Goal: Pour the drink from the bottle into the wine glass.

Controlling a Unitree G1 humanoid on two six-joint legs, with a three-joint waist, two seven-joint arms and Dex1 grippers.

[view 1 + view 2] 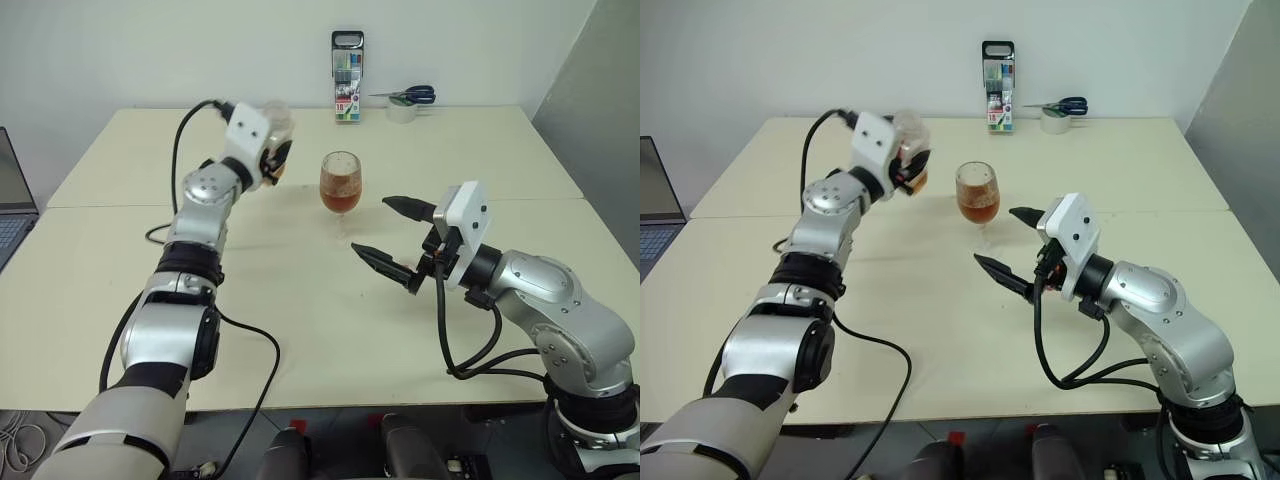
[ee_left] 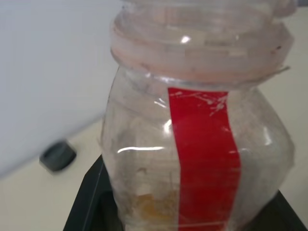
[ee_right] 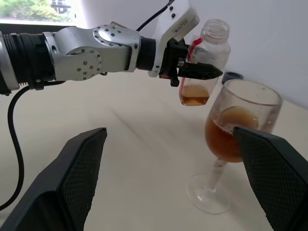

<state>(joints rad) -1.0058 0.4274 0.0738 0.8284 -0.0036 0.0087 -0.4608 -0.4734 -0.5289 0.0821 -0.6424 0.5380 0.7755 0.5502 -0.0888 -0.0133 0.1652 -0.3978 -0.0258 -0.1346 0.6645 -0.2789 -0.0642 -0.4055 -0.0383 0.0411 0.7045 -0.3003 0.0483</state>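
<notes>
A: Nearest the head camera is the right gripper [image 1: 395,237], held over the table's [image 1: 300,330] near half; its two black fingers stand wide apart with nothing between them, pointing toward the wine glass [image 1: 339,186].

B: And the glass itself?

A: It stands upright near the middle of the table, roughly half full of the drink [image 1: 339,200], amber-brown; the right wrist view adds foam on the liquid's surface and shows the glass's foot flat on the table.

B: Where is the bottle [image 3: 202,62]?

A: In the left gripper [image 1: 910,160], clamped on its body, held upright in the air just to the left of the glass and apart from it; the head views show little of it behind the wrist; the right wrist view shows its mouth open, uppermost, and a small amount of brown liquid left at its bottom.

B: Anything from the left wrist?

A: Its red label strip up close, and the threaded neck; a dark bottle cap lies on the table behind.

B: The far edge?

A: A marker-pen case [image 1: 347,62] stands there; scissors [image 1: 412,96] rest on a roll of tape beside it; a laptop [image 1: 12,200] sits at the left edge.
</notes>
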